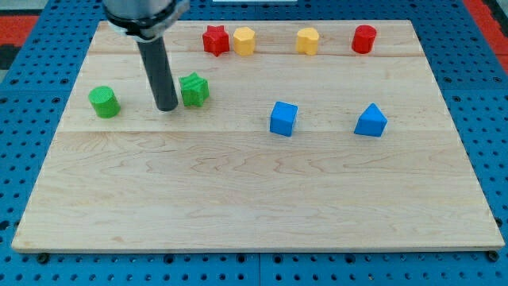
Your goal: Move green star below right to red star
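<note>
We see no pincer: my tip stands just left of green star; red star sits above-right, green cylinder left.

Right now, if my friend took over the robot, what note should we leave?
My tip rests on the board just to the view's left of the green star, close beside it; contact can't be confirmed.
The red star sits near the view's top, next to a yellow block.
Done: tip lined up beside the green star.
Left: push the green star toward the view's right so it ends below and right of the red star.
</note>
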Motion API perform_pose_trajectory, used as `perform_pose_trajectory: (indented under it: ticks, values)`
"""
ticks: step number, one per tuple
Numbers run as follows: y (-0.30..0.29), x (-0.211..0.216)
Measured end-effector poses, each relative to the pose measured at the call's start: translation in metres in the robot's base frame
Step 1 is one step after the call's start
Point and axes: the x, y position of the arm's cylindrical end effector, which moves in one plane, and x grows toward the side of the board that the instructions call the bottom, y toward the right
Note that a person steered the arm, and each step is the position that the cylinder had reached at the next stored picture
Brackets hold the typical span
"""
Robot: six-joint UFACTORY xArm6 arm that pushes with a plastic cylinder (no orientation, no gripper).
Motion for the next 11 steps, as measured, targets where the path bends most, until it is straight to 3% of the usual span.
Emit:
perform_pose_trajectory:
  ticks: [1,2,4,5,6,9,11]
  values:
    - [0.038,-0.040]
    - [0.059,-0.033]
    - [0.050,-0.011]
    - [0.062,0.016]
    - [0.099,0.017]
    - [0.098,-0.069]
    - [0.098,-0.079]
